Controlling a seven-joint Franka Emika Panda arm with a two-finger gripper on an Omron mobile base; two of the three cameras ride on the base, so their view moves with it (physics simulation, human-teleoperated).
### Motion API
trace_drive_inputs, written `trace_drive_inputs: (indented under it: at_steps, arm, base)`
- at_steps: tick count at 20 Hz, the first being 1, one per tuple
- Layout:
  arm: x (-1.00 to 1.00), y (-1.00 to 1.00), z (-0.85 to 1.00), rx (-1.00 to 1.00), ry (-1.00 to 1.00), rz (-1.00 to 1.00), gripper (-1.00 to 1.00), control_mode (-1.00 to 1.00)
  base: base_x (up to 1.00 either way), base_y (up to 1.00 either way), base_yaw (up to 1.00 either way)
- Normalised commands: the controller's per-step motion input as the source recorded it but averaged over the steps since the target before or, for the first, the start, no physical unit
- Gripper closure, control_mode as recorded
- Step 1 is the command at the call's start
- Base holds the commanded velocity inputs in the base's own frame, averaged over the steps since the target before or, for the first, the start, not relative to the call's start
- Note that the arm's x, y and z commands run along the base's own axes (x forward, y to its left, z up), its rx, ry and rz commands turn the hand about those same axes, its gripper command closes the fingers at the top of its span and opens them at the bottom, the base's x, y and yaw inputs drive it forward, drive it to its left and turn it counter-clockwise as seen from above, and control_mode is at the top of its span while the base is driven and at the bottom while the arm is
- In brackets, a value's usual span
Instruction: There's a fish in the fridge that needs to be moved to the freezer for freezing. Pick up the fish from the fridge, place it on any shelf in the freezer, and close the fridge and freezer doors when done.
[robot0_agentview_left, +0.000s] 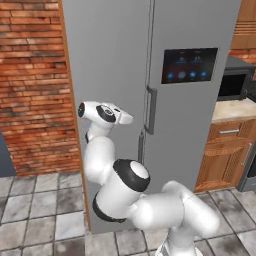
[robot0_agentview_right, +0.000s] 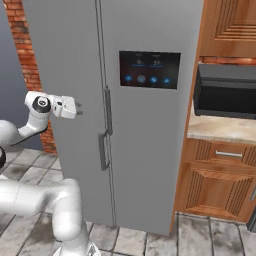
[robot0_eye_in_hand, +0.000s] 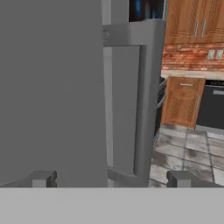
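Observation:
The tall grey side-by-side unit stands with both doors shut. The fridge (robot0_agentview_left: 192, 120) (robot0_agentview_right: 150, 150) is the wider right half, with a dark display panel (robot0_agentview_left: 189, 65) (robot0_agentview_right: 149, 69). To its left is the narrower freezer (robot0_agentview_left: 107, 60) (robot0_agentview_right: 62, 55). Two vertical handles (robot0_agentview_left: 151, 110) (robot0_agentview_right: 106, 111) (robot0_eye_in_hand: 148, 100) flank the centre seam. My gripper (robot0_agentview_left: 127, 118) (robot0_agentview_right: 77, 111) (robot0_eye_in_hand: 112, 179) is open and holds nothing. It hovers in front of the freezer door at handle height, just left of the handles. The fish is hidden behind the doors.
A brick wall (robot0_agentview_left: 30, 85) runs left of the unit. To the right are a black microwave (robot0_agentview_left: 234, 82) (robot0_agentview_right: 225, 92) on a counter (robot0_agentview_right: 220, 129), wooden cabinets (robot0_agentview_left: 227, 150) (robot0_agentview_right: 215, 180) and a dark appliance (robot0_eye_in_hand: 212, 105). The floor is tiled (robot0_agentview_left: 35, 205).

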Motion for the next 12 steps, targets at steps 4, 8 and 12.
trace_drive_inputs:
  at_steps: [4, 8, 12]
  arm:
    - [0.38, -0.42, 0.26, -0.02, 0.21, 0.00, -1.00, -1.00]
    - [0.61, -0.61, 0.12, -0.02, 0.31, 0.00, -1.00, -1.00]
    - [0.50, -0.74, 0.01, 0.00, 0.23, 0.00, -1.00, -1.00]
  base:
    - [0.00, 0.00, 0.00]
    - [0.00, 0.00, 0.00]
    - [0.00, 0.00, 0.00]
